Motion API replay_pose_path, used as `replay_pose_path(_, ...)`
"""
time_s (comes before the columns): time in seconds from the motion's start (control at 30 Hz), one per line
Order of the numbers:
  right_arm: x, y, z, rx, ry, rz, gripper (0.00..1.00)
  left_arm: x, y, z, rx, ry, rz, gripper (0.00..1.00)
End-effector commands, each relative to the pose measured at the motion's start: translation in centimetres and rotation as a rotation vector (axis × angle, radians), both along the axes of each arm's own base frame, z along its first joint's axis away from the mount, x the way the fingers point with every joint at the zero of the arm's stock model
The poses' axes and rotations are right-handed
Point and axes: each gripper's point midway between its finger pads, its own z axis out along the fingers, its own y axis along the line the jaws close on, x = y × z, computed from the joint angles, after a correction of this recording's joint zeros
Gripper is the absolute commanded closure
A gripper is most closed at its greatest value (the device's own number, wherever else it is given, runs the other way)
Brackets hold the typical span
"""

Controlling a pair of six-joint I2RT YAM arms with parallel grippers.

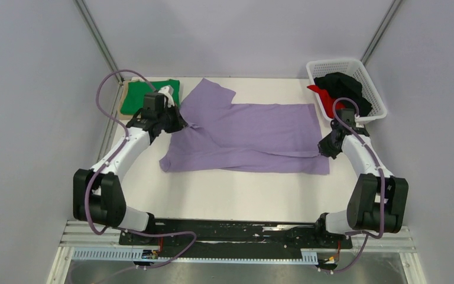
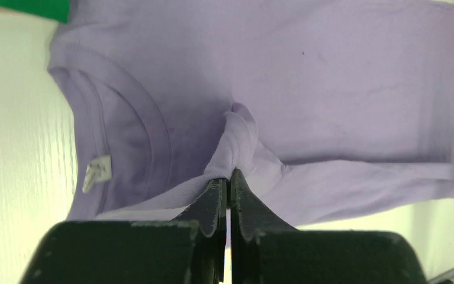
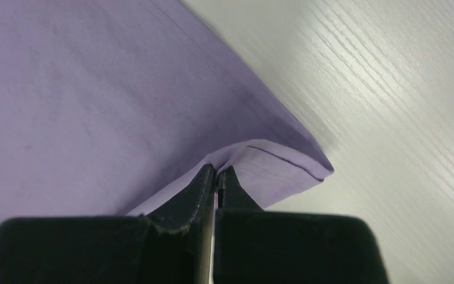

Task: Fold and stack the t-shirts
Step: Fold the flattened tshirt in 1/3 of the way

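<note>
Left gripper (image 2: 229,175) is pinching up a bunch of the lilac t-shirt (image 1: 254,133) beside its collar (image 2: 124,118) while right gripper (image 3: 217,171) is clamping its hem corner (image 3: 284,168), the shirt lying spread on the table (image 1: 224,189) and seeming light, limp cloth best gripped at edges.

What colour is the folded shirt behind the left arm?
The shirt is bright green; the top external view shows it best.
</note>
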Motion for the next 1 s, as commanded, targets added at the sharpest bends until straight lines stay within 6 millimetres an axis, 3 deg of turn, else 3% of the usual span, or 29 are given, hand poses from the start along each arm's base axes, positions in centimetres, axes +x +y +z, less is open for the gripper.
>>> replay_pose_path(0.0,4.1,-1.5,1.6,-0.056,-0.121,-0.013,1.00,4.9,-0.3,1.8,0.008,-0.146,-0.049,1.00)
replay_pose_path(0.03,4.6,-1.5,1.6,-0.055,-0.130,-0.011,1.00,6.0,-0.7,2.5,0.003,-0.188,-0.070,1.00)
replay_pose_path(0.23,6.8,-2.1,0.3,-0.083,-0.144,0.000,0.96,11.9,-3.2,-1.8,0.042,-0.211,-0.289,0.97)
replay_pose_path(0.27,7.0,-2.5,0.3,-0.100,-0.143,-0.003,0.91,13.1,-3.1,-1.0,0.064,-0.215,-0.294,0.91)
replay_pose_path(0.3,7.2,-2.8,0.2,-0.116,-0.142,-0.006,0.84,13.9,-2.7,-3.7,0.086,-0.146,-0.280,0.88)
replay_pose_path(0.33,7.3,-3.1,0.3,-0.133,-0.140,-0.010,0.77,14.9,-2.6,-2.8,0.098,-0.133,-0.277,0.82)
replay_pose_path(0.37,7.4,-3.4,0.4,-0.152,-0.141,-0.015,0.73,15.5,-2.4,-4.7,0.106,-0.086,-0.264,0.70)
replay_pose_path(0.47,7.3,-4.2,1.2,-0.194,-0.153,-0.039,0.50,17.5,-2.3,-3.7,0.096,-0.097,-0.214,0.47)
replay_pose_path(0.53,7.0,-4.3,2.1,-0.200,-0.176,-0.048,0.30,18.0,-1.9,-2.9,0.100,-0.106,-0.170,0.15)
replay_pose_path(0.57,6.7,-4.3,2.3,-0.200,-0.180,-0.048,0.20,18.0,-1.7,-2.0,0.099,-0.115,-0.154,0.04)
replay_pose_path(0.63,6.1,-4.0,2.7,-0.195,-0.190,-0.042,0.03,17.2,-1.9,-0.4,0.076,-0.124,-0.152,0.01)
replay_pose_path(0.67,5.8,-3.7,2.9,-0.185,-0.195,-0.034,0.01,16.3,-2.0,0.6,0.062,-0.134,-0.159,0.00)
replay_pose_path(0.83,4.3,-0.4,2.8,-0.099,-0.223,0.068,0.00,11.5,-2.4,2.9,-0.029,-0.139,-0.139,0.00)
replay_pose_path(0.9,4.5,2.0,2.4,-0.042,-0.247,0.168,0.00,8.4,-2.5,1.1,-0.058,-0.087,-0.134,0.00)
replay_pose_path(0.93,4.6,3.0,2.1,-0.016,-0.256,0.215,0.00,7.4,-2.8,1.5,-0.085,-0.086,-0.135,0.00)
replay_pose_path(0.97,4.7,4.2,1.7,0.029,-0.257,0.260,0.00,6.2,-3.1,-0.1,-0.095,-0.046,-0.140,0.00)
